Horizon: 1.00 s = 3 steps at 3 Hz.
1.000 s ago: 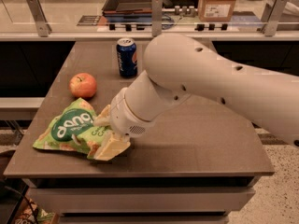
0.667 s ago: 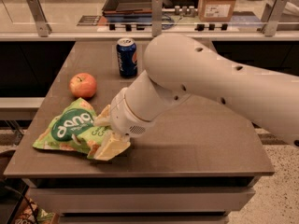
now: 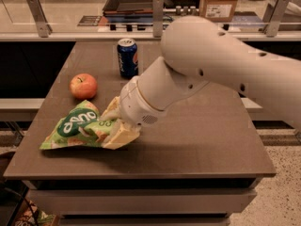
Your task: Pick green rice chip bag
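The green rice chip bag (image 3: 77, 126) is being lifted off the brown table (image 3: 197, 140) at the front left, with its dark green oval label facing up. My gripper (image 3: 117, 125) is at the bag's right end, on a thick white arm that comes in from the right. Its cream fingers (image 3: 123, 136) are closed on the bag's right edge, one above and one below. At most the bag's left end still rests on the table. The arm's wrist hides part of the bag's right end.
A red apple (image 3: 83, 86) sits just behind the bag. A blue soda can (image 3: 127, 58) stands farther back at the middle. The table's front edge is close below the bag. A counter with rails and a cardboard box (image 3: 221, 1) lies behind the table.
The gripper and wrist have shifted slightly up and to the right. The bag has moved a little up and to the right with them. The apple and can have not moved.
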{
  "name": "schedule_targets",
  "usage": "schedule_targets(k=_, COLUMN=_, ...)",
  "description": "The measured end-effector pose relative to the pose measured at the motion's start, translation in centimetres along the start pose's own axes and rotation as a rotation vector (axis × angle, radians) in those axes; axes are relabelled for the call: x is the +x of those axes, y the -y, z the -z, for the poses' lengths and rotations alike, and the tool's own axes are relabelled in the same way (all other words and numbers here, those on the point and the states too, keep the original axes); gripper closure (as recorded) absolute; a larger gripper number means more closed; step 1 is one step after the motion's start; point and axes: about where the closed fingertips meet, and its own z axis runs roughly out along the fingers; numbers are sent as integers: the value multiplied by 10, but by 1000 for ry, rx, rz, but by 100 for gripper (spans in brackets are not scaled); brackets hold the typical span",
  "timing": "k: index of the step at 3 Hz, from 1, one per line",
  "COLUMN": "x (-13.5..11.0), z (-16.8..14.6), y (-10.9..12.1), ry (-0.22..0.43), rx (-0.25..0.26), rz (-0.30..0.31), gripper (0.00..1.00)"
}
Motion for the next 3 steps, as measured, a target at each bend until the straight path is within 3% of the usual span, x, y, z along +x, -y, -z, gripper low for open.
schedule_targets(k=1, x=3, z=29, y=10, ry=36, rx=44, rz=38, gripper=100)
schedule_targets(k=3, x=11, z=88, y=28, ry=131, rx=186, rz=141, gripper=100)
